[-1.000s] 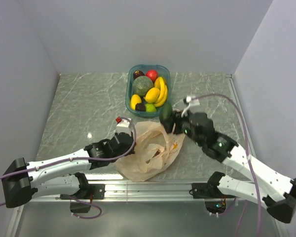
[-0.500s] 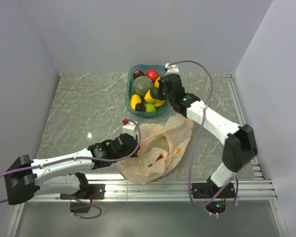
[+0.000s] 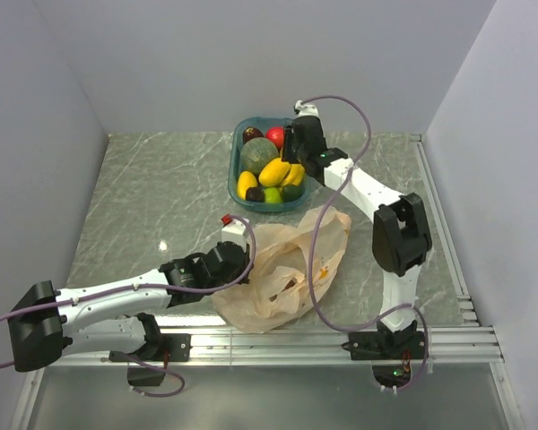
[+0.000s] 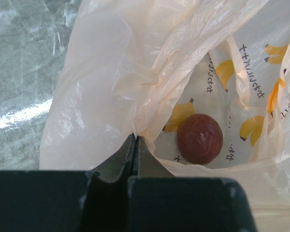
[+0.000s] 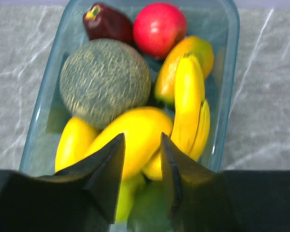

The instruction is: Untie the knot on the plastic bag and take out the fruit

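Note:
The plastic bag (image 3: 287,269) lies crumpled near the front with its mouth gaping; no knot shows. My left gripper (image 3: 240,262) is shut on the bag's rim (image 4: 135,121). A dark red-brown round fruit (image 4: 199,138) lies inside the bag. My right gripper (image 3: 287,159) hovers open over the blue tub (image 3: 233,170), jaws apart (image 5: 141,136). A dark green fruit (image 5: 152,212) lies loose below them at the tub's near right corner (image 3: 291,191). The tub also holds the melon (image 5: 105,79), bananas (image 5: 188,101), yellow fruits and a dark purple fruit (image 5: 106,21).
A red apple (image 5: 159,28) and a bright green lime (image 3: 273,194) also lie in the tub. Grey walls close in the marble table on the left, back and right. The right arm's cable loops over the bag.
My right arm carried the dark green fruit from the bag to the tub and opened; the fruit now lies in the tub. My left gripper stayed shut on the bag.

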